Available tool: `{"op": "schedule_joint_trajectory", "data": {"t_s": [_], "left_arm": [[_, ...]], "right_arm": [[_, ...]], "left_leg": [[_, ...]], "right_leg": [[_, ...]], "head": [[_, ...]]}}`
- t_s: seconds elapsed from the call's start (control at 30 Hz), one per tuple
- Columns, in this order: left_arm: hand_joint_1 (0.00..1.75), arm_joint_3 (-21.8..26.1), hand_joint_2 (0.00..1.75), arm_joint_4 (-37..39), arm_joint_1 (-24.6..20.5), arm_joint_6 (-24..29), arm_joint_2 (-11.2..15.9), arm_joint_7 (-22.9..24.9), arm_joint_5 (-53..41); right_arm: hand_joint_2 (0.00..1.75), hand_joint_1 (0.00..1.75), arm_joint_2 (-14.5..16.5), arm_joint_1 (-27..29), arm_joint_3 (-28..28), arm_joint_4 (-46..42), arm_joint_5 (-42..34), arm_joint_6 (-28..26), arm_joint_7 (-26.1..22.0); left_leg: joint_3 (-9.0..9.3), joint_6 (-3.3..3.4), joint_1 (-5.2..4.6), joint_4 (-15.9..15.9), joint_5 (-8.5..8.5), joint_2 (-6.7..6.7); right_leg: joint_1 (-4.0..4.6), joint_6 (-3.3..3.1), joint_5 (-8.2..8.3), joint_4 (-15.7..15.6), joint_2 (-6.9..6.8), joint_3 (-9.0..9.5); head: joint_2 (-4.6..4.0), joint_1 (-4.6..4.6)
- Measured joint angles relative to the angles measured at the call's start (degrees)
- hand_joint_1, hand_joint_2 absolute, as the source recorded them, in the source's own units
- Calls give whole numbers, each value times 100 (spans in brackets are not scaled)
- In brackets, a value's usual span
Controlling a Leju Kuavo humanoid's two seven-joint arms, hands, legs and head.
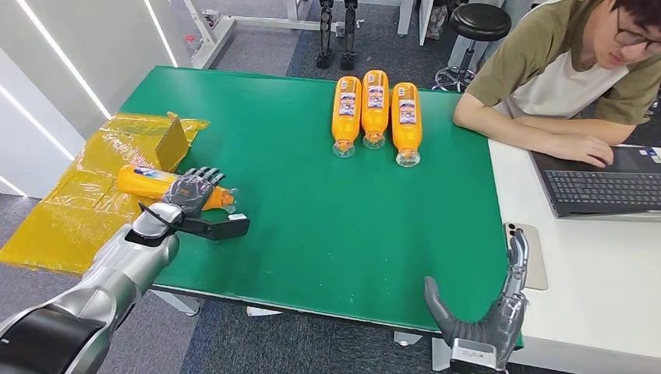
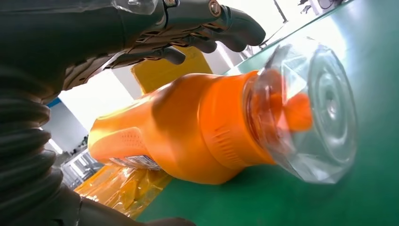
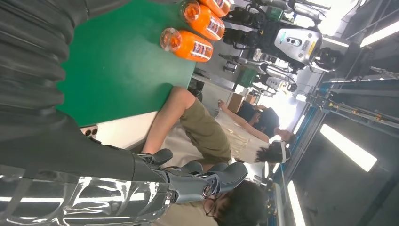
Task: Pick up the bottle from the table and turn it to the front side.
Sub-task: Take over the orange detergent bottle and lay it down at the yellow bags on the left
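**Left hand over the orange bottle at the mat's left edge**

Left hand (image 1: 193,189) lies over an orange bottle (image 1: 152,184) at the left edge of the green mat (image 1: 312,195), its dark fingers (image 1: 204,178) draped across the bottle's neck end and its wrist camera sticking out on its mount, just beside the bottle. The bottle lies on its side, cap end on the mat and base end reaching over the crumpled yellow plastic sheet (image 1: 62,218) that hangs off the table's left side. A yellow cardboard piece (image 1: 171,142) stands tilted on that sheet, just behind the bottle.

From the left wrist view the bottle (image 2: 188,136) rests on the mat with its clear cap (image 2: 324,113) nearest the camera; the fingers (image 2: 207,28) arch above the body, and whether they press on it or merely hover over it I cannot tell.

Right hand (image 1: 491,312) hangs at the mat's near edge, fingers straight and spread, holding nothing. A phone (image 1: 534,257) lies on the white table just beside it.

Three more orange bottles (image 1: 374,113) lie side by side at the far middle of the mat, caps pointing toward the robot, well apart from both hands. A person (image 1: 577,70) sits at the far right with forearms on the white table, one hand at a laptop (image 1: 600,187). A black stool (image 1: 479,23) stands behind.

The right wrist view adds the hand's (image 3: 197,179) loosely extended fingers, another robot (image 3: 291,42) beyond the table, and more seated people in the background.
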Motion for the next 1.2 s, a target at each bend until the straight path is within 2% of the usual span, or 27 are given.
{"op": "schedule_joint_trajectory", "data": {"t_s": [0.13,0.33,0.4,0.57,0.67,0.73,0.8,0.97,1.03,1.1,1.2], "left_arm": [[0,87,175,9,14,4,16,307,-38],[0,350,175,22,135,76,211,1545,-179],[0,484,175,26,218,469,308,1637,-152],[0,932,175,-1,513,2287,466,1343,-15],[0,1379,175,-307,766,2850,469,1115,79],[0,1778,175,-662,943,2929,444,868,12],[0,2310,175,-1003,1059,2944,350,239,200],[0,4165,175,-1540,977,2959,-240,-2492,1730],[0,4653,175,-1754,913,2962,-534,-3090,2732],[0,4630,175,-2054,910,2944,-783,-3245,4275],[0,3915,175,-2533,931,2772,-1081,-3277,6403]], "right_arm": [[175,0,28,13,1,-10,16,0,0],[175,0,133,154,-5,-166,119,0,-1],[175,0,168,226,-10,-237,131,0,-1],[175,0,232,342,-26,-344,98,0,-1],[175,0,269,383,-36,-386,99,1,0],[175,0,287,406,-38,-402,95,1,-1],[175,0,305,426,-40,-407,95,0,0],[175,0,334,428,-39,-396,-31,0,0],[175,0,334,392,-33,-373,-140,1,0],[175,0,334,321,-23,-339,-250,2,0],[175,0,331,193,-6,-266,-410,2,0]], "left_leg": [[0,0,0,0,0,1],[0,-1,1,-2,-1,3],[0,-2,2,-3,-2,4],[1,-3,1,-3,-2,4],[1,-3,0,-3,-2,5],[2,-3,0,-3,-2,7],[1,-3,-1,-2,-2,6],[3,-3,-1,-1,-2,8],[6,-3,-2,-1,-2,8],[8,-3,-2,0,-2,5],[5,-1,-1,2,0,-24]], "right_leg": [[0,0,0,1,0,0],[1,-5,-4,2,2,-2],[1,-9,-7,3,2,-3],[1,-13,-9,3,2,-4],[0,-13,-9,1,3,-5],[0,-12,-9,1,3,-7],[0,-12,-9,0,2,-9],[-1,-13,-6,0,4,-7],[-1,-14,-5,0,3,-4],[-1,-13,-4,0,0,-1],[0,-11,-6,-2,-31,8]], "head": [[0,1],[0,1],[0,1],[0,1],[0,2],[0,2],[0,1],[0,1],[0,2],[0,1],[0,1]]}}
